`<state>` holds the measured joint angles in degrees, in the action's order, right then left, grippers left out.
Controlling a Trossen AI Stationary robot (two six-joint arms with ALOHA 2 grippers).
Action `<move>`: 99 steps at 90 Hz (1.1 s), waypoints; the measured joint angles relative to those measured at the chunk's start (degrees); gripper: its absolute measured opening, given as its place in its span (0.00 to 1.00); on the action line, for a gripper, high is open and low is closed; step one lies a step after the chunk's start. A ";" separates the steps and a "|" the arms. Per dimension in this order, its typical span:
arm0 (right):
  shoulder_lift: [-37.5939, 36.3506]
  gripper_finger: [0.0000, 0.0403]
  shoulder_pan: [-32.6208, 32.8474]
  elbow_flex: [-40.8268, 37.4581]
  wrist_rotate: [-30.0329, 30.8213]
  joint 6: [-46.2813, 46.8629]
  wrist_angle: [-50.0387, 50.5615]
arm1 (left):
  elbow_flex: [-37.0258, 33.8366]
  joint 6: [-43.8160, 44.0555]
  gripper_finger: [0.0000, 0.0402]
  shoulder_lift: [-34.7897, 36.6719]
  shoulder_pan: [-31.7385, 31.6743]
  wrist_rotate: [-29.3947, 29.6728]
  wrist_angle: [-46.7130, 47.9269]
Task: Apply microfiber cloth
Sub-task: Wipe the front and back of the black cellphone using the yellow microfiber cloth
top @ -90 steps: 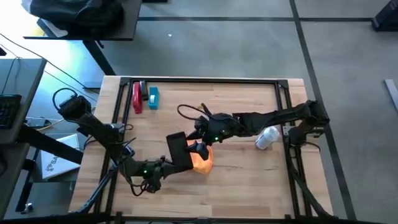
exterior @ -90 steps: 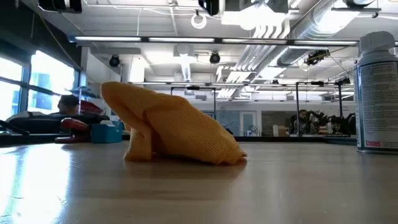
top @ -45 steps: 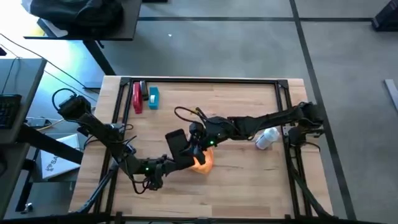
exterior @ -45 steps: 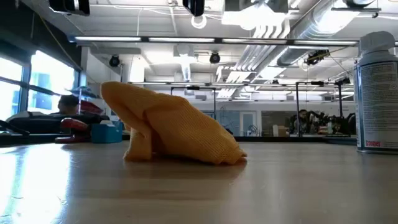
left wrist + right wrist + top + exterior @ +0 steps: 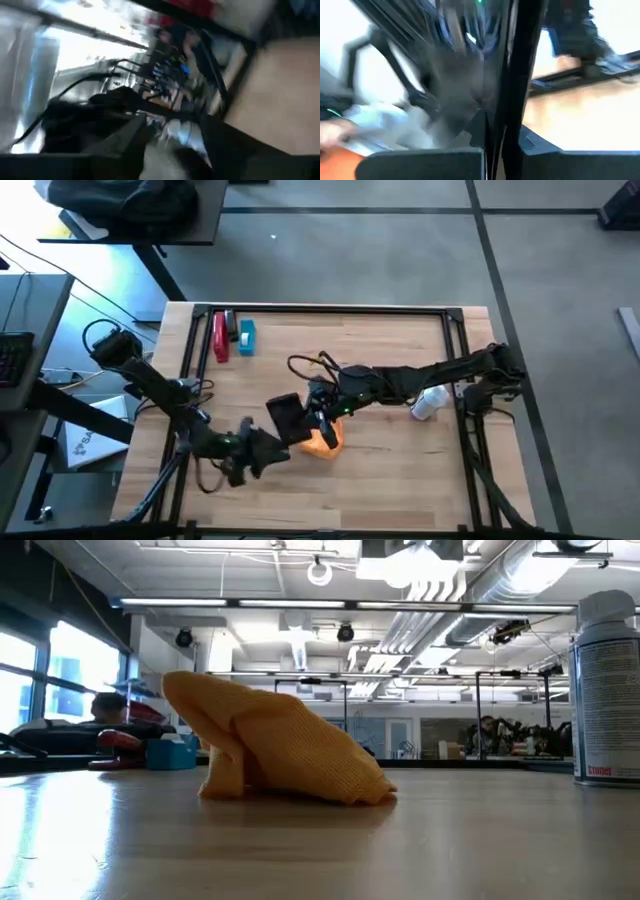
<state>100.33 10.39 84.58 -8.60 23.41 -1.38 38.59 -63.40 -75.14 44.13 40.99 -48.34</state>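
Observation:
The orange microfiber cloth (image 5: 326, 440) lies crumpled on the wooden table, resting on its lower folds (image 5: 290, 790). Just left of it and above the table hangs a black phone (image 5: 283, 416). My right gripper (image 5: 319, 418) reaches in from the right and is shut on the phone. My left gripper (image 5: 266, 450) sits near the table's front, left of the cloth, open and clear of the phone. The low view shows only the cloth, no gripper. My right gripper pinches the phone between its two fingers at the end nearest the cloth (image 5: 303, 418). The fingers come from the table's right, slanting down. In the right wrist view the phone shows edge-on as a dark bar (image 5: 517, 75). It hangs clear of the table.
A white spray can (image 5: 430, 402) stands at the table's right, under my right arm; the low view shows it too (image 5: 608, 690). A red tool (image 5: 221, 337) and a blue item (image 5: 246, 338) lie at the far left. A black frame (image 5: 330, 309) rims the table.
My right gripper has shut on the phone. My left gripper has opened, let the phone go and drawn back toward the table's left and near edge. The phone stays lifted beside the cloth, which has not moved.

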 joint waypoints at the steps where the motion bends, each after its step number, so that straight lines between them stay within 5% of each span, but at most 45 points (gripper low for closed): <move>1: -0.08 0.00 0.01 0.00 0.46 -0.44 0.23 | 0.01 1.68 0.49 0.41 0.11 0.67 0.06; 17: -1.83 0.00 1.58 0.06 8.64 -7.13 3.89 | -0.11 23.30 0.60 8.01 2.07 14.39 1.10; 52: -0.82 0.00 6.21 -0.04 21.97 -23.76 3.66 | -3.39 54.07 0.61 16.01 -2.55 10.17 3.20; 82: -0.28 0.00 5.45 -0.07 22.99 -23.46 3.93 | -3.39 69.71 0.61 15.90 -15.40 -16.06 7.38; 99: -0.28 0.00 5.29 -0.07 23.66 -22.69 4.18 | -3.39 65.72 0.61 15.90 -16.81 -17.60 9.58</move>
<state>100.05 15.68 84.51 15.06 0.72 2.80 35.20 2.31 -59.24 27.32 23.39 -38.76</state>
